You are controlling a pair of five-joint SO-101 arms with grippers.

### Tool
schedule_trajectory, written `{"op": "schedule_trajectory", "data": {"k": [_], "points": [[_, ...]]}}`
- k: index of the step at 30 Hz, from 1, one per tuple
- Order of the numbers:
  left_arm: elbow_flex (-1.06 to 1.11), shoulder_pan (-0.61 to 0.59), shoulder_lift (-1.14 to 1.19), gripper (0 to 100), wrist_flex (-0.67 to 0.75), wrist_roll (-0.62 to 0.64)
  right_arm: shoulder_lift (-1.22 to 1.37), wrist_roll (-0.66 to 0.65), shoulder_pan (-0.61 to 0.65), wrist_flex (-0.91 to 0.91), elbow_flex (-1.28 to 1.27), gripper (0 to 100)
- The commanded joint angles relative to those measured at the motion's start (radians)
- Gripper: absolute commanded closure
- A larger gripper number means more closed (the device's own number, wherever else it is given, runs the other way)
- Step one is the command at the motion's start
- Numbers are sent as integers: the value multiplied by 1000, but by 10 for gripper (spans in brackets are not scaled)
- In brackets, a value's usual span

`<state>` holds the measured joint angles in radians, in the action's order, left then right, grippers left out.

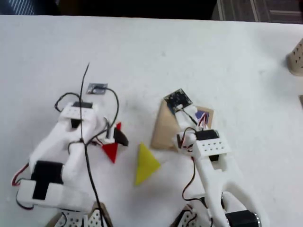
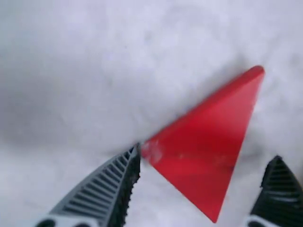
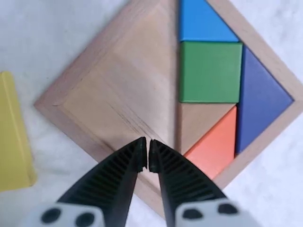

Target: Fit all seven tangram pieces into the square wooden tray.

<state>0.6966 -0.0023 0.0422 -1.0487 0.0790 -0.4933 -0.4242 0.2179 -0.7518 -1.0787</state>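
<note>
1. Tray [image 3: 94, 94], the square wooden one, sits just right of centre in the high view, partly under your right arm. A blue triangle [image 3: 201, 21], green square [image 3: 208, 71], purple triangle [image 3: 262, 99] and orange parallelogram [image 3: 215, 146] are packed along one side of it. The other half is bare wood.
2. The red triangle [image 2: 208, 142] lies flat on the table left of centre in the high view, well apart from the tray. The yellow triangle [image 1: 144, 163] lies between the two.
3. Your left gripper [image 2: 206, 158] is spread wide astride the red triangle. One fingertip [image 2: 135, 158] touches a corner, and nothing is gripped.
4. Your right gripper [image 3: 147, 151] is pinched together and empty, over the tray's bare half near the rim.
5. The step in hand looks like the pickup of the red triangle. Centre the fingers on its edges before closing, because a corner contact will likely skid so thin a piece. Move the right arm off the tray before you carry the piece over.
</note>
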Motion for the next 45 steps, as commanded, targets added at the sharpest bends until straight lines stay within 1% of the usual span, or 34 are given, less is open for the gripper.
{"op": "schedule_trajectory", "data": {"k": [1,5,7,9,11,14,18,30,34,42,45], "points": [[-84,7,47,608,-8,-14,-27,-9,-7,-13,21,978],[-98,41,53,609,-6,-17,-27,-8,-7,-13,20,978],[-98,59,53,633,-8,-17,-27,-8,-7,-13,20,978],[-98,70,53,705,-8,-18,-27,-8,-7,-13,20,978],[-98,84,53,818,-8,-34,-27,-8,-7,-13,21,978],[-98,113,53,981,-5,-135,-27,-8,-7,-13,21,978],[-98,131,56,947,-15,-150,-27,-8,-5,-13,21,978],[-106,130,48,948,-17,-152,-27,-8,-5,-13,21,978],[-107,130,48,981,-14,-152,-27,-8,-5,-13,21,978],[-107,130,48,979,-14,-157,-27,-8,-5,-13,21,978],[-98,130,1,980,-18,-160,-27,-8,-5,-13,21,978]]}}
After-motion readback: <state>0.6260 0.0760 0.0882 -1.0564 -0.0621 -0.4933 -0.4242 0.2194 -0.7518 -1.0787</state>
